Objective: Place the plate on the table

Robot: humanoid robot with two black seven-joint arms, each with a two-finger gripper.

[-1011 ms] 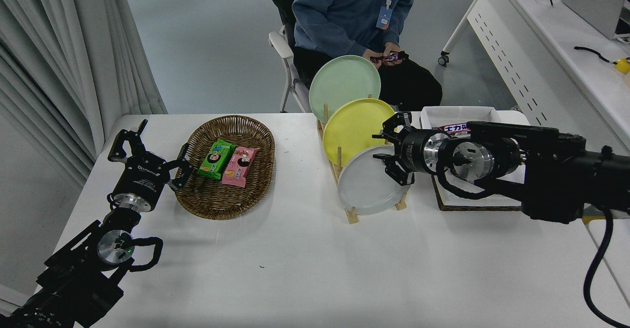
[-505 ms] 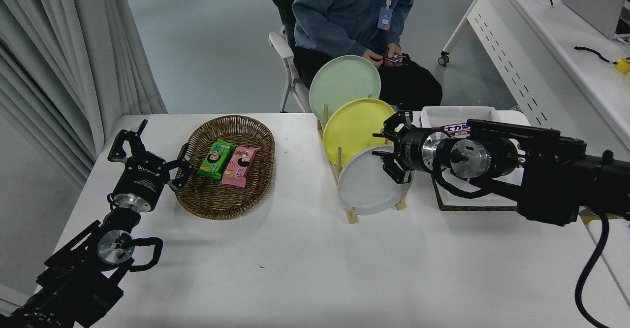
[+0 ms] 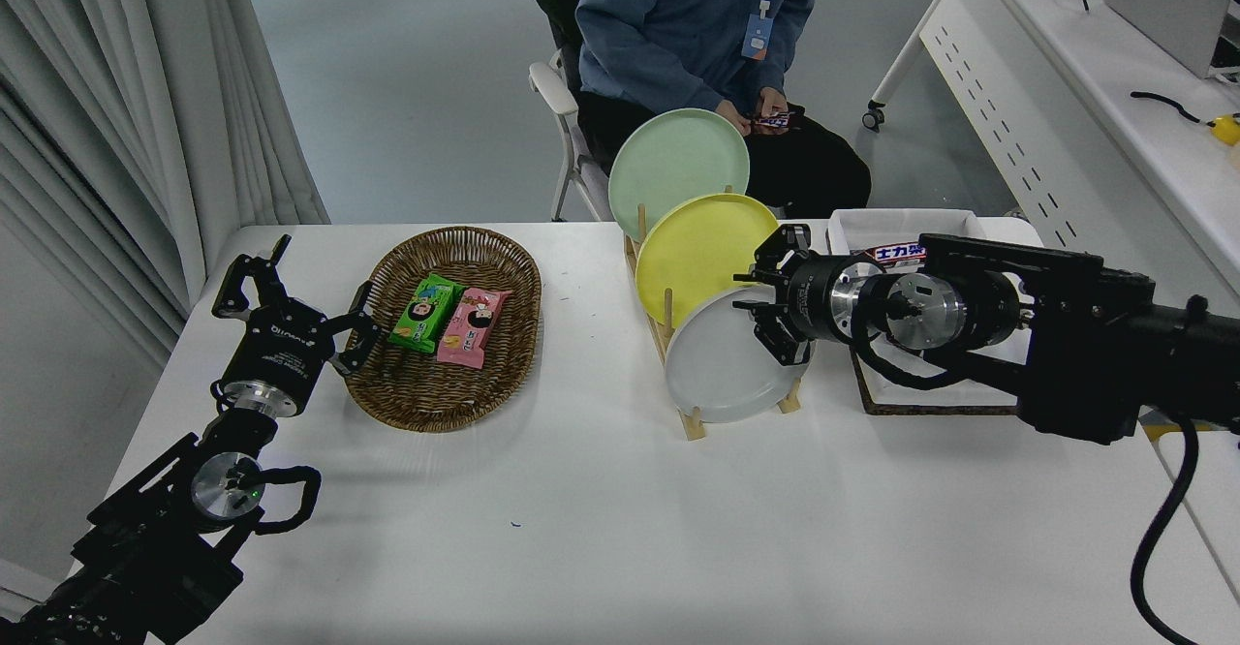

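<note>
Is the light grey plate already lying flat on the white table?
No, the grey plate stands tilted in the wooden rack, in front of the yellow plate.

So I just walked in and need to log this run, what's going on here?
The robot's right tool is open at the right rim of the grey plate, which stands on edge in the wooden rack in front of a yellow plate and a green one. Nothing is lifted yet. The left tool sits open beside the wicker basket. A person sits past the table.
</note>
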